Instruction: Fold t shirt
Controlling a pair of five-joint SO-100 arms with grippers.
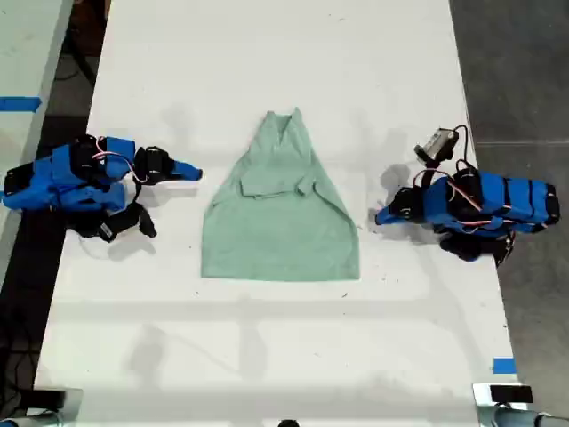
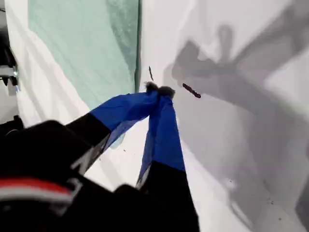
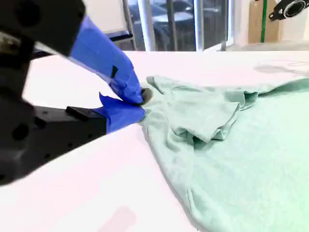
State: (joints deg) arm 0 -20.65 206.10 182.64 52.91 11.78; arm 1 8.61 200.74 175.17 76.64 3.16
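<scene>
Waiting mid-fold: shirt point(image 1: 280, 218) w/ sleeves tucked; first pincer point(image 2: 159, 91) and second pincer point(image 3: 141, 99) clenched empty beside it. Next: grab hem.

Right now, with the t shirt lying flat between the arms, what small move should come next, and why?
Probably open my second gripper and ease it onto the t shirt edge. Its jaws are shut on nothing beside that edge, my first gripper is shut too, and the sleeves are already folded in.
</scene>
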